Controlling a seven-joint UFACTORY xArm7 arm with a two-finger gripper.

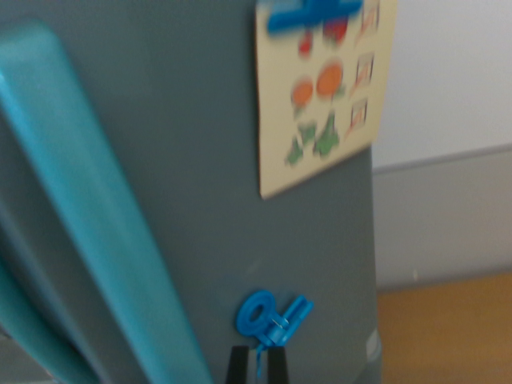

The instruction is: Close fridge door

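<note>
Fridge door [208,160] fills the wrist view, a grey toy-like panel tilted across the frame, with its teal handle [88,216] running as a long bar down the wrist view's left. Low on the panel sits a small blue key-shaped clip [268,316], and right beneath it two dark fingers [237,366] poke up from the bottom edge, a narrow gap between them. They look close together with a blue strand in the gap, but whether they grip it I cannot tell. Higher up, a cream card of fruit and vegetable pictures [320,96] hangs under a blue magnet [308,14]. Off to the wrist view's right, pale wall [448,72] and wooden floor [448,328]. Best play now, I reckon: press flat on the panel, away from the hinge, steady and square until the door seats.
</note>
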